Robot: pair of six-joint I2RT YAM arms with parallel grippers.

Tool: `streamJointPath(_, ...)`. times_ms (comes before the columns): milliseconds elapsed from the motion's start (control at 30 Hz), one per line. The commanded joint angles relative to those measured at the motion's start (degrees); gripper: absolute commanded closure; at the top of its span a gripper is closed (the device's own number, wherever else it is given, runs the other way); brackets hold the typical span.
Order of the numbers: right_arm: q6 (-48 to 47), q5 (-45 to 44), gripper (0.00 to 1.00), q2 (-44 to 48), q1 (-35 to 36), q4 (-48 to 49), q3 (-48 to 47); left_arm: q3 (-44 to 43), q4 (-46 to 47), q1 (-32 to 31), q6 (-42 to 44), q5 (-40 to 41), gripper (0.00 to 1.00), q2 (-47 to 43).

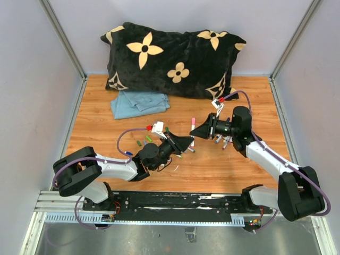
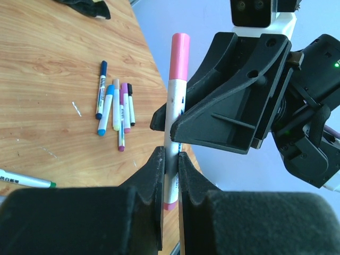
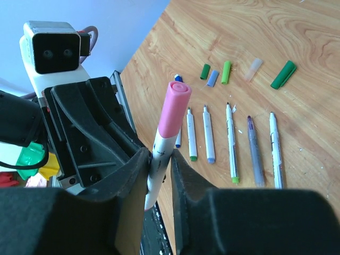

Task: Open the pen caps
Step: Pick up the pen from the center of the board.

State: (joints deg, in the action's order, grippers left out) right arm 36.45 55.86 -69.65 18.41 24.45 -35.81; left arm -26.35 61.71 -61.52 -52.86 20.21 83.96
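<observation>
A white pen [image 2: 173,119] with a pink cap [image 2: 180,56] stands upright between both grippers. My left gripper [image 2: 170,161] is shut on the low part of its barrel. My right gripper [image 3: 159,161] is shut on the barrel just under the pink cap [image 3: 175,108]. In the top view the two grippers [image 1: 187,141] [image 1: 195,131] meet nose to nose above the table's middle, with the pink cap [image 1: 193,121] sticking up. Several loose caps lie on the wood: green [image 3: 205,71], blue-grey [image 3: 212,77], light green [image 3: 226,71], pale [image 3: 253,69], dark green [image 3: 283,74].
Several uncapped pens [image 3: 231,143] lie in a row below the loose caps. A cluster of capped pens [image 2: 117,109] lies by the right arm. A black flowered pillow [image 1: 175,58] and a blue cloth [image 1: 139,102] are at the back. A green-tipped pen [image 2: 26,180] lies in the row of uncapped pens.
</observation>
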Motion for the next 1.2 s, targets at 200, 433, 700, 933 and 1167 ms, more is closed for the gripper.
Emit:
streamJointPath(200, -2.21, 3.91, 0.99, -0.75, 1.25, -0.22, -2.15, -1.54, 0.87, 0.18, 1.32, -2.29, 0.95, 0.01)
streamJointPath(433, -13.81, 6.84, 0.99, -0.63, 1.10, -12.29, -6.93, 0.89, 0.06, 0.18, 11.65, -10.73, 0.47, -5.45)
streamJointPath(700, -30.92, 15.33, 0.99, -2.68, -0.67, -26.75, -12.70, 9.60, 1.28, 1.41, 19.69, -15.59, 0.11, -16.16)
streamJointPath(933, -34.71, 17.13, 0.96, -2.15, -1.18, -29.13, -13.05, 10.94, -2.31, 7.59, 18.51, -23.28, 0.01, -22.72)
streamJointPath(1167, -35.30, 17.40, 0.95, -2.14, -1.36, -29.63, -12.88, 12.86, 2.06, 12.62, 13.56, -28.27, 0.01, -23.80)
